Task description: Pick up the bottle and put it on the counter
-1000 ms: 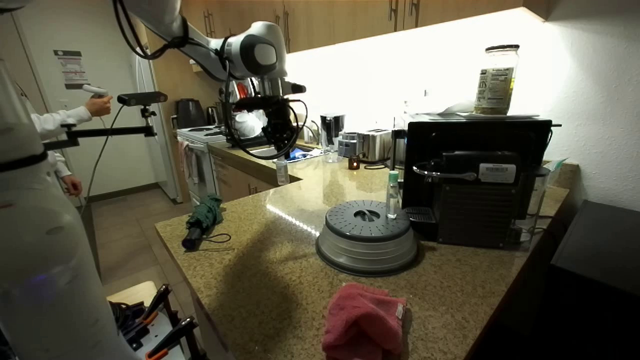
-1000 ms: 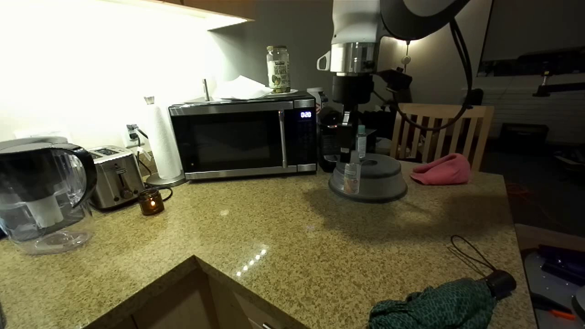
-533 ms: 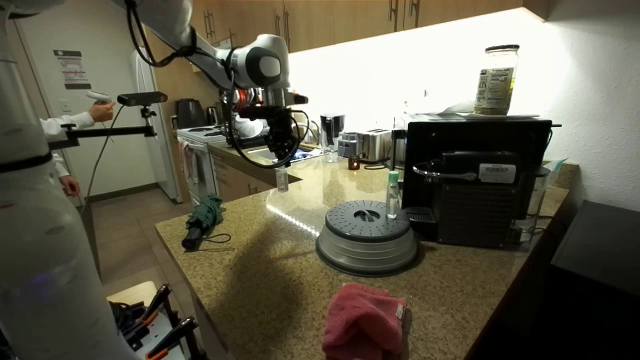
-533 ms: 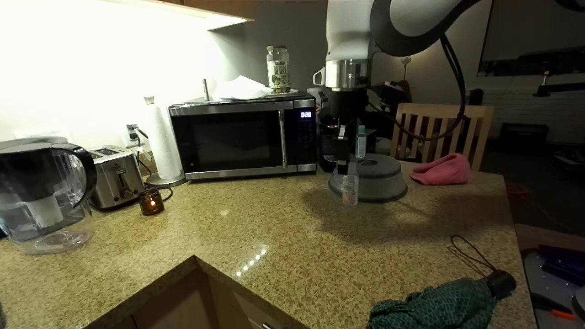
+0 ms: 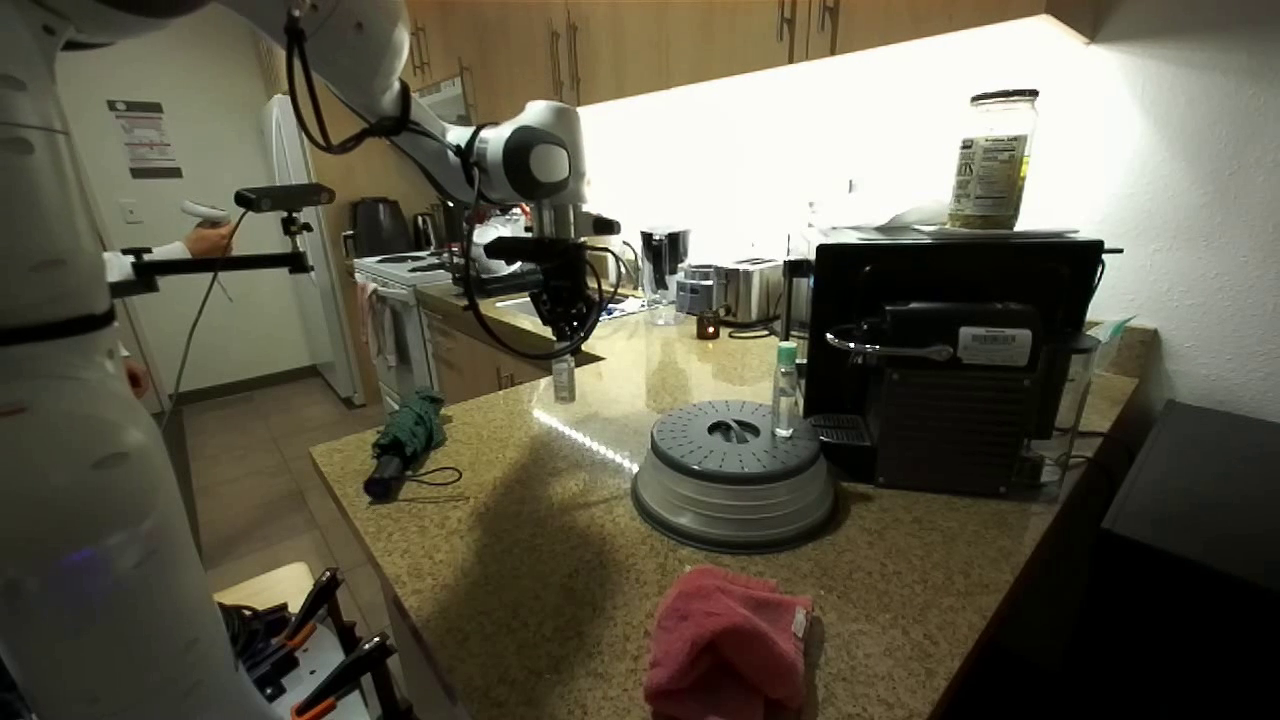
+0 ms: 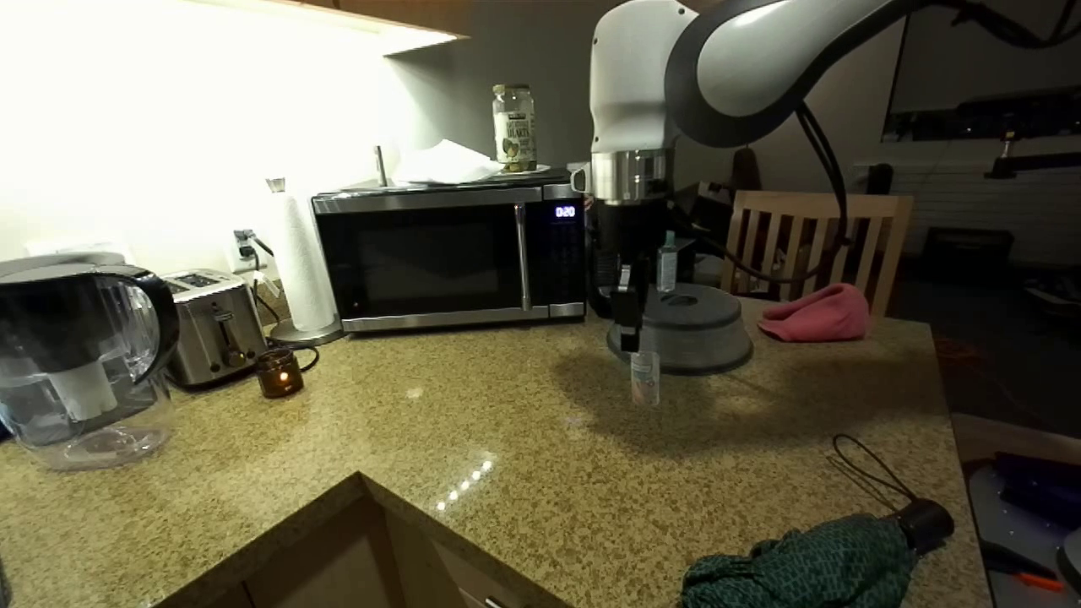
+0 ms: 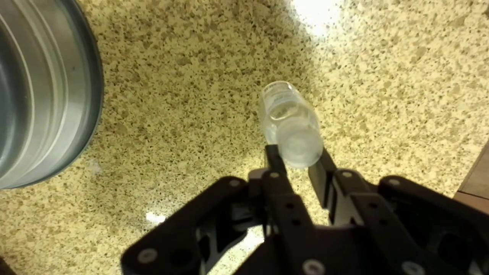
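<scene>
Black gripper (image 7: pixel 298 154): holds bottle (image 7: pixel 287 116) by top end | hangs lower than a second ago, nearer counter (image 6: pixel 507 422) | likely starts placing, cannot tell contact from gap beneath bottle

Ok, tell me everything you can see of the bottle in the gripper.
The bottle looks like clear plastic, with a cloudy round cap and a printed label that shows a pinkish patch in an exterior view. The gripper holds it by the cap end, fingers to either side, roughly upright and cap up, over the counter and apart from the grey cover beside it. I can't tell whether its base touches the counter, what the label says or whether anything is inside.
</scene>
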`<action>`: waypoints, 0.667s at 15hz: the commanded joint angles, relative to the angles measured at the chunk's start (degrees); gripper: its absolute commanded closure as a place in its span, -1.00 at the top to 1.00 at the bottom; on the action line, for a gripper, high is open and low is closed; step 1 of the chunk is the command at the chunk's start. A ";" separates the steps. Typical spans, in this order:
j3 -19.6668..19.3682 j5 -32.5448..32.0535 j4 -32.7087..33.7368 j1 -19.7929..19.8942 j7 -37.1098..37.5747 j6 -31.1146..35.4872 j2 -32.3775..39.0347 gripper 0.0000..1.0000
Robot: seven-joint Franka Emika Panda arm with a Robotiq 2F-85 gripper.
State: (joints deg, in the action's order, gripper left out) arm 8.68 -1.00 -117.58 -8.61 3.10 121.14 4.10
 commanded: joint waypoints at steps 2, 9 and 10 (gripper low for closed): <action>0.02 0.52 -0.49 -0.20 -0.08 2.22 1.85 -0.83; 0.19 0.95 -0.21 -0.38 -0.09 3.18 4.26 -0.83; 0.25 0.99 -0.18 -0.46 -0.05 3.49 4.56 -0.84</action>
State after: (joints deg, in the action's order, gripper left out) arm 8.78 -1.00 -117.57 -8.70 3.10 122.86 7.92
